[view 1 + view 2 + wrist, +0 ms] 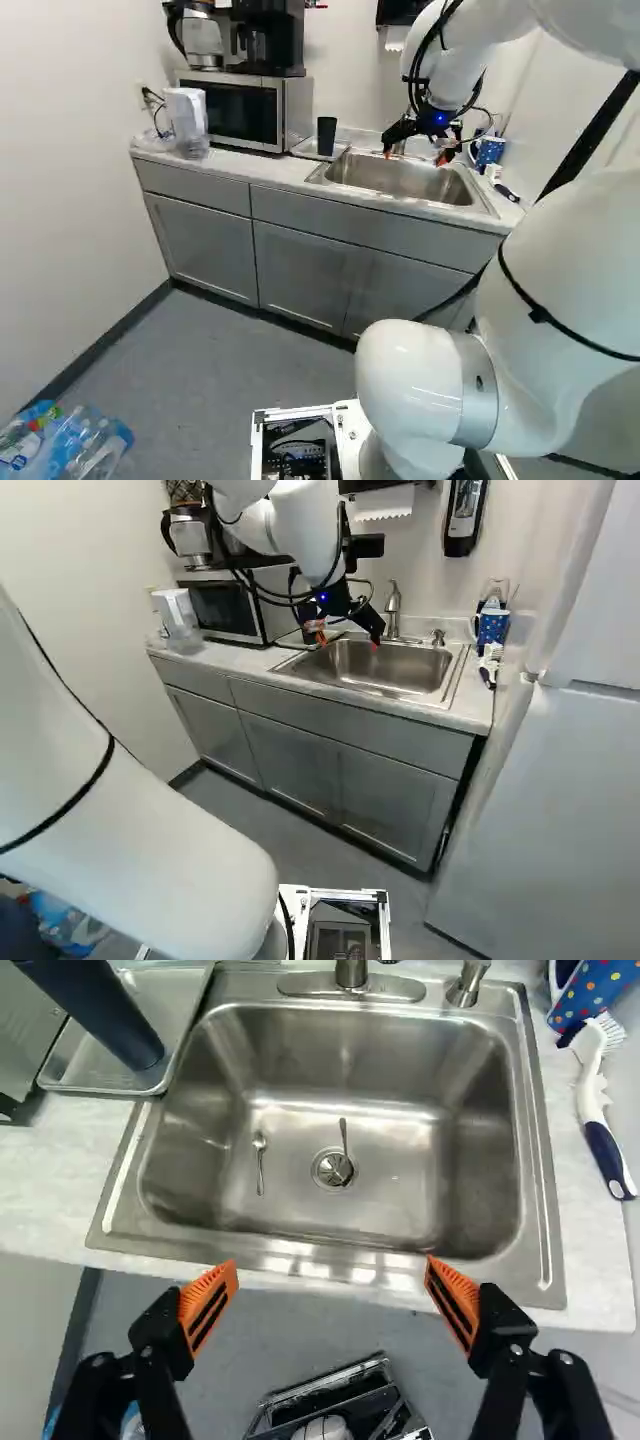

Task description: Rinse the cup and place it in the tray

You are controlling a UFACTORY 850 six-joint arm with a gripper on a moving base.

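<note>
Wide open and with nothing between its fingers, my gripper [415, 156] hangs over the sink area. In the wrist view the gripper [331, 1268] stands by the sink's front edge, the basin ahead of it. A tall black cup [327, 136] stands on a shallow metal tray [305, 150] beside the sink. The wrist view shows the same cup [112, 1015] on the tray [85, 1068], beyond the sink's rim and well apart from the fingers. The sink [400, 1175] holds two small spoons, one [260, 1160] on the basin floor and one [344, 1138] at the drain.
Behind the sink rises the faucet [393, 610]. A blue dotted mug [491, 627] and a brush [597, 1125] are on the counter at the sink's far side from the tray. A microwave [245, 110] with a coffee maker on top and a clear plastic container [187, 120] stand past the tray.
</note>
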